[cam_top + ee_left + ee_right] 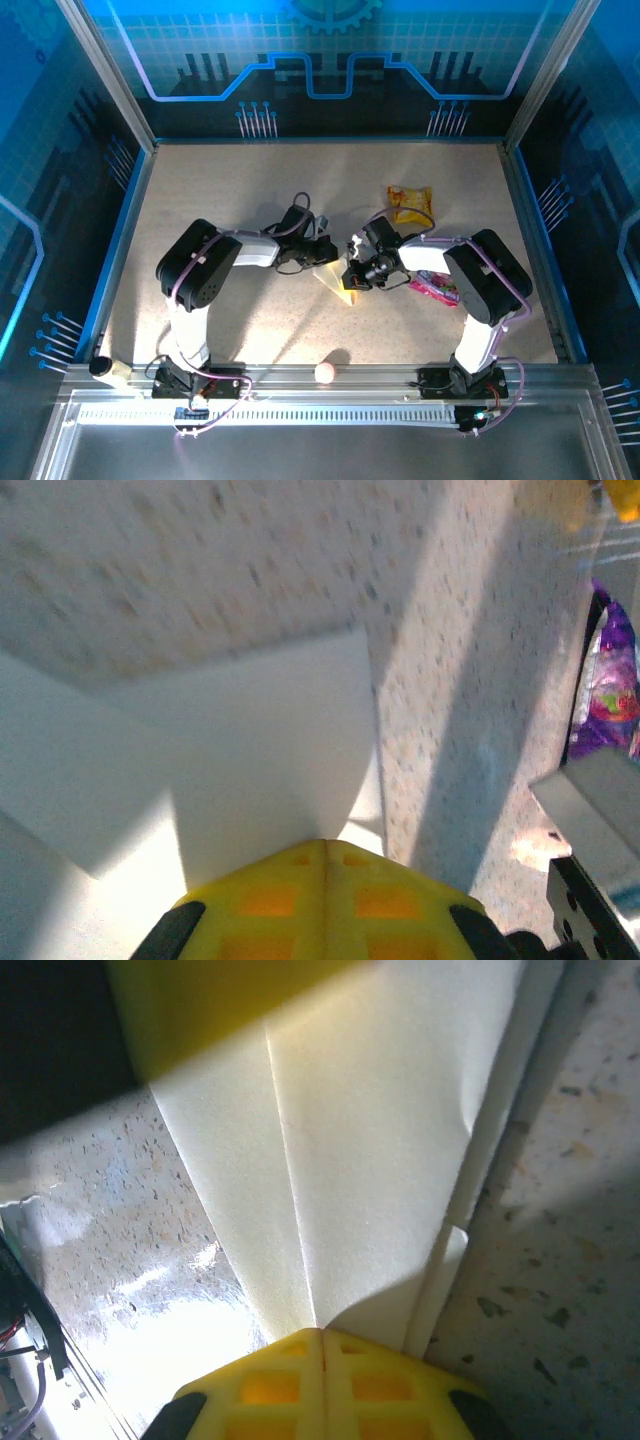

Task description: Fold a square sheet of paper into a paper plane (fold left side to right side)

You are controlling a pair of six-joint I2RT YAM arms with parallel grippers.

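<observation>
The creased sheet of paper (pixel 333 282) lies at the centre of the table (pixel 230 190), its long axis running 10 to 4 o'clock in the top view. At its 10 o'clock end sits the left gripper (pixel 325 865), jaws clenched. At the 4 o'clock end sits the right gripper (pixel 320 1345), likewise clenched. Both are equally near. Whether either pinches the paper cannot be told.

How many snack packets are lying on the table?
2. The yellow packet lies toward the far side, right of centre; the pink wrapper lies against the right arm, partly hidden. The arms could hide more.
</observation>
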